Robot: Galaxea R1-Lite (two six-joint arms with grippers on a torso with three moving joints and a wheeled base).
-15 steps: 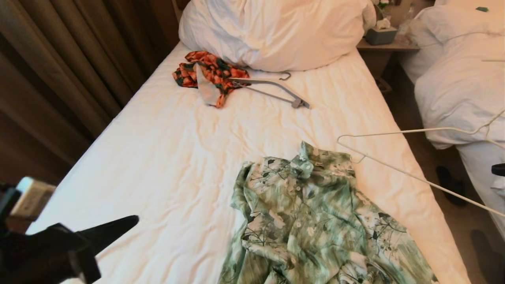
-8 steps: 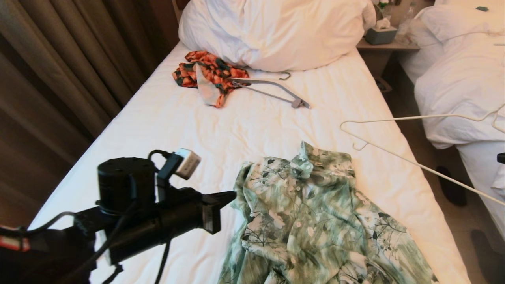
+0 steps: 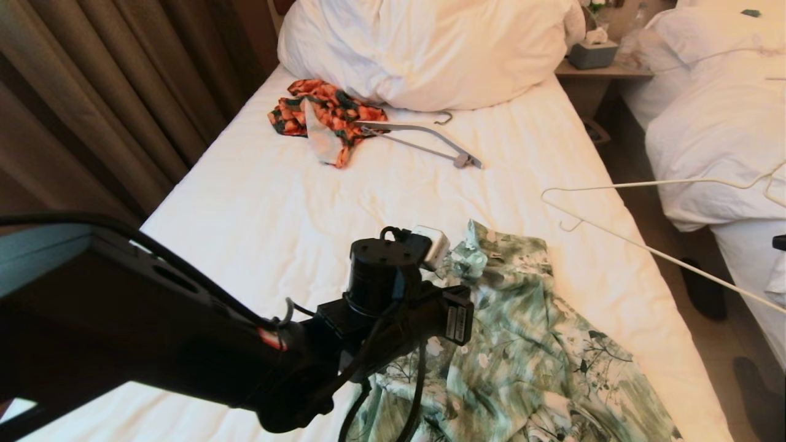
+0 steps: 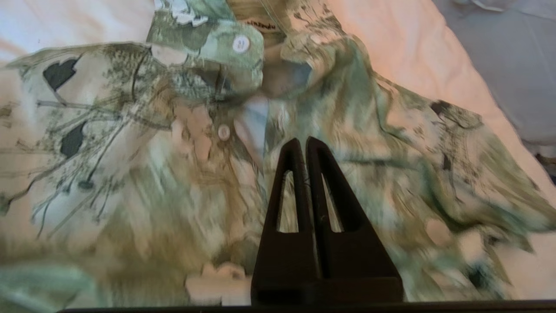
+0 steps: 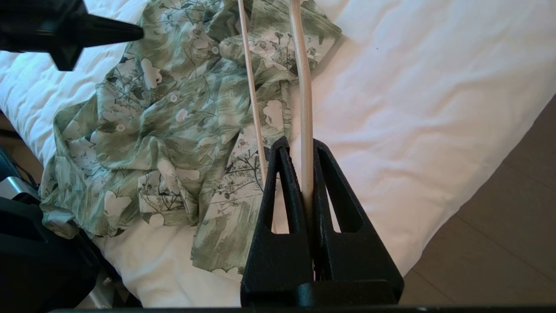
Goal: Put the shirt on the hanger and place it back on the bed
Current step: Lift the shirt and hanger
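Note:
The green-and-white leaf-print shirt (image 3: 528, 344) lies crumpled and buttoned on the bed's white sheet (image 3: 276, 202), collar (image 4: 208, 39) toward the pillow (image 3: 430, 49). My left gripper (image 4: 304, 141) is shut and empty. It hovers just over the button placket below the collar, and in the head view its wrist covers the fingers. My right gripper (image 5: 299, 145) is shut on a rod of the thin cream hanger (image 5: 304, 108). The hanger (image 3: 645, 184) is held in the air over the bed's right edge, its far end beside the collar.
An orange-and-dark-green garment (image 3: 325, 113) and a grey hanger (image 3: 424, 138) lie near the pillow. Brown curtains (image 3: 92, 92) hang along the left. A nightstand with a tissue box (image 3: 592, 55) and a second bed (image 3: 718, 110) stand to the right across a floor gap.
My left arm has swept in from the lower left corner to above the shirt's collar area. The hanger in my right gripper has drifted slightly to the right.

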